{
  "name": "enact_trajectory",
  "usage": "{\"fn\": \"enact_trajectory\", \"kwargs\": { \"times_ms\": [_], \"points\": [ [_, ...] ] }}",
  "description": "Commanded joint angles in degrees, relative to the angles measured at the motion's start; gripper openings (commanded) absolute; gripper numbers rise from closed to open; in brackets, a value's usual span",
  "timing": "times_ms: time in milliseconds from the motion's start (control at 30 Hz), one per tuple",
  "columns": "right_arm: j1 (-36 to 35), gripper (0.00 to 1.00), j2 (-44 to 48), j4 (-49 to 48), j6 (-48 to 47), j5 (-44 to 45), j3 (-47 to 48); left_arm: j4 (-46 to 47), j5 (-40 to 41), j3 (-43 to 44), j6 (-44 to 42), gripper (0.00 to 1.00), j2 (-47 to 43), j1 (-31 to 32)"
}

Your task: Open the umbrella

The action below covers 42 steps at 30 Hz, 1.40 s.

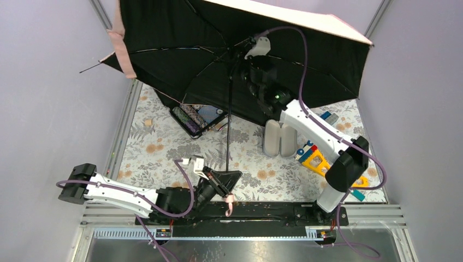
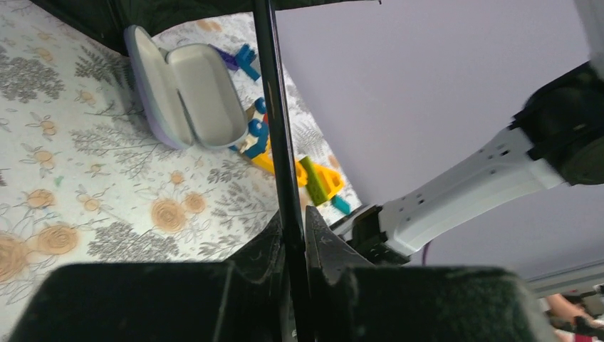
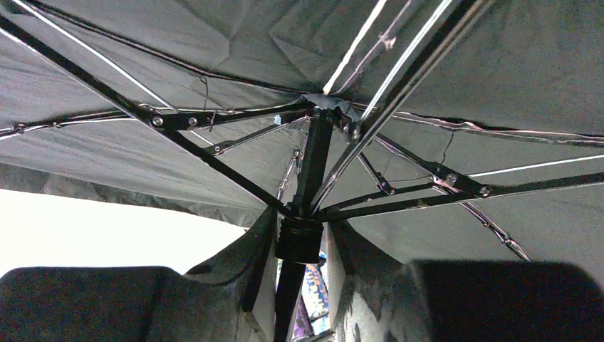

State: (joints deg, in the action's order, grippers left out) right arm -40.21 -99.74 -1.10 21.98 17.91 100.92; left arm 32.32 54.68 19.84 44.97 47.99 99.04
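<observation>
Lilac walls, floral-cloth table [image 1: 158,147]. The umbrella [image 1: 180,43] is spread wide over the far side, black inner side toward the top cam, shaft [image 2: 274,107] running down to the near edge. L gripper [image 2: 293,229] is clamped tight on the shaft's lower end. R gripper [image 3: 303,235] straddles the runner [image 3: 299,246] under the hub. One finger touches, a sliver shows at the other, so real clamp or not: can't tell. Handling, my guess: light but top-heavy, canopy soft, ribs thin & easily bent, shaft stiff & slick. Best holds: shaft low down & runner, never ribs or fabric.
</observation>
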Motion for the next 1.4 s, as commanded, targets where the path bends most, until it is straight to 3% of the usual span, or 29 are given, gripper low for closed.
{"fn": "enact_trajectory", "kwargs": {
  "times_ms": [0, 133, 333, 500, 700, 867, 1100, 1367],
  "points": [
    [13.2, 0.0, 5.8, -49.8, -2.0, 25.8, -7.6, -13.9, -17.4, 0.4, -6.3, 0.0, 0.7, 8.8],
    [9.2, 0.0, 11.9, -53.8, -0.3, 21.1, -18.5, -9.5, -24.0, 2.0, -5.3, 0.0, 1.4, -0.2],
    [2.7, 0.0, 20.9, -60.2, 1.5, 17.1, -33.1, -6.0, -28.1, 6.5, -8.8, 0.0, 3.5, -6.1],
    [-0.7, 0.0, 25.7, -63.4, 3.7, 16.2, -40.9, -4.2, -37.5, 8.9, -7.6, 0.1, 5.3, -12.2],
    [-2.0, 0.0, 28.9, -65.0, 5.4, 14.4, -46.1, -4.1, -41.0, 11.7, -9.4, 0.02, 7.6, -14.0],
    [-2.0, 0.0, 29.7, -67.4, 7.3, 9.8, -49.2, -2.0, -42.0, 11.2, -9.0, 0.21, 9.1, -14.0],
    [-3.3, 0.0, 31.4, -70.4, 11.3, 8.0, -53.2, -1.5, -41.3, 11.3, -7.4, 0.65, 10.0, -15.0],
    [-4.4, 0.0, 32.3, -70.7, 12.1, 7.2, -53.4, -6.7, -35.9, 12.4, -3.5, 0.81, 14.2, -15.6]
  ]
}}
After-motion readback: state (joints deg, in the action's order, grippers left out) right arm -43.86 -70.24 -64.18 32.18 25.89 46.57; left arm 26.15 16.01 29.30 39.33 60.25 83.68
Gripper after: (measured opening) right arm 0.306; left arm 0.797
